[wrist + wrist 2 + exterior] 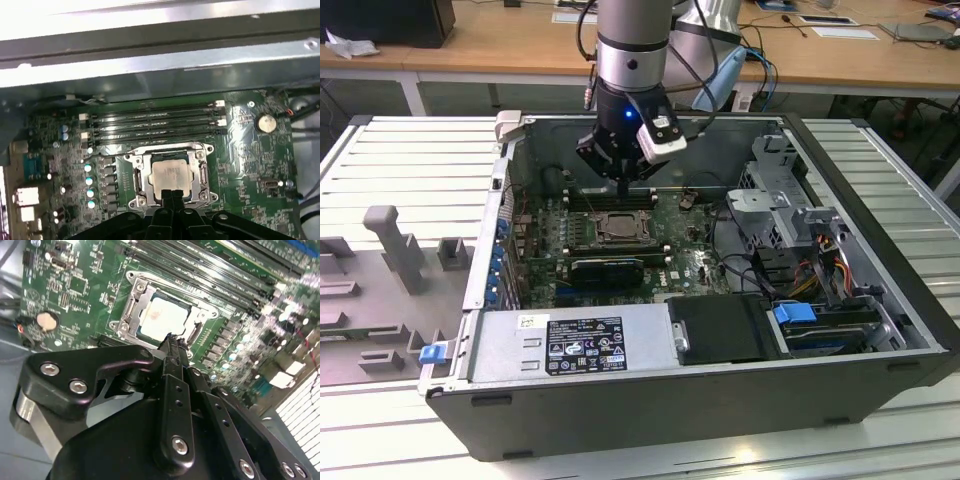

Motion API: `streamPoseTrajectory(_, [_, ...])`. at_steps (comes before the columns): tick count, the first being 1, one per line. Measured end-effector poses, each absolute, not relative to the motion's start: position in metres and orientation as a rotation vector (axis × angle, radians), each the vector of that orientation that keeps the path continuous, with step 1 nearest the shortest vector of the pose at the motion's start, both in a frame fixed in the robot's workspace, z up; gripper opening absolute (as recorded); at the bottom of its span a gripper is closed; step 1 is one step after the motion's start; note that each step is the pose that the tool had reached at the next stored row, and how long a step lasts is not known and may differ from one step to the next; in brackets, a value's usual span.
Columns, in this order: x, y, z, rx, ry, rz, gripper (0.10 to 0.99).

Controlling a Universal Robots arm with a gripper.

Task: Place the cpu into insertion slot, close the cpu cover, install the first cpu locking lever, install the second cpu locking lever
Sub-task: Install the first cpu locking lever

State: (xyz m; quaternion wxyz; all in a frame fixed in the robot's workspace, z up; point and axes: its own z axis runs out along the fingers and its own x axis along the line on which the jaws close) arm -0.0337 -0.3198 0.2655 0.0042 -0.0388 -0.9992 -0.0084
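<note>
The claw (623, 183) hangs inside the open computer case (720, 410), directly above the motherboard (240, 165). Its two black fingers (175, 390) are pressed together with nothing visible between them. Closed like that they form one narrow tip, which I judge suits pressing or hooking a thin part rather than carrying anything. The cpu (171, 176) is not in the claw: it lies flat in the insertion slot (131, 160), just beneath and ahead of the fingertips in both wrist views. The cpu cover (146, 175) lies down around it, its window framing the pale chip, so the placing appears done and the cover looks closed. A thin wire lever (165, 148) runs along the socket edge farthest from the claw; I cannot tell whether it is latched. Beyond it sit the long memory slots (155, 125), and off to one side of the claw is a coin cell battery (266, 121).
</note>
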Motion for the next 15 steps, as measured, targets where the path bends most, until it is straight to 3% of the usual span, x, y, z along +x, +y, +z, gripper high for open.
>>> streamPoseTrajectory(15, [-0.069, -0.320, 0.264, -0.003, -3.166, -0.032, 0.106])
